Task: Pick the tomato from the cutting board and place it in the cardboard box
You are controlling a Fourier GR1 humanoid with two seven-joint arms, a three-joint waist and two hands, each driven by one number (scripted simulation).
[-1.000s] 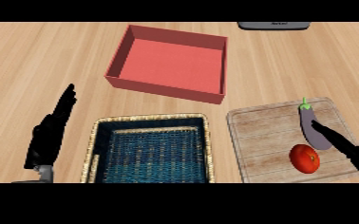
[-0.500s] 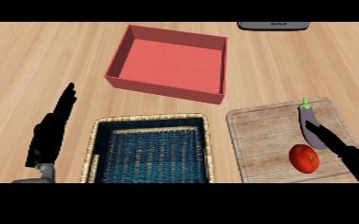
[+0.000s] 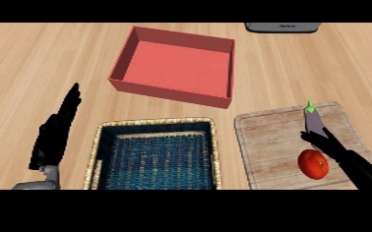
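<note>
A red tomato (image 3: 312,164) lies on the wooden cutting board (image 3: 270,142) at the lower right. A purple eggplant (image 3: 315,121) with a green stem lies on the same board, just beyond it. My right hand (image 3: 340,151) reaches in from the lower right with straight fingers, right beside the tomato and over the eggplant's near end; it holds nothing. The red cardboard box (image 3: 176,66) stands open at the upper middle of the counter. My left hand (image 3: 56,130) rests open at the lower left, fingers up.
A woven basket (image 3: 155,152) with a dark blue inside sits at the lower middle, between the left hand and the cutting board. A grey appliance (image 3: 282,27) shows at the top edge, right of the box.
My right hand has slid slightly further in toward the tomato. The eggplant has shifted slightly left; the tomato and left hand have not moved.
</note>
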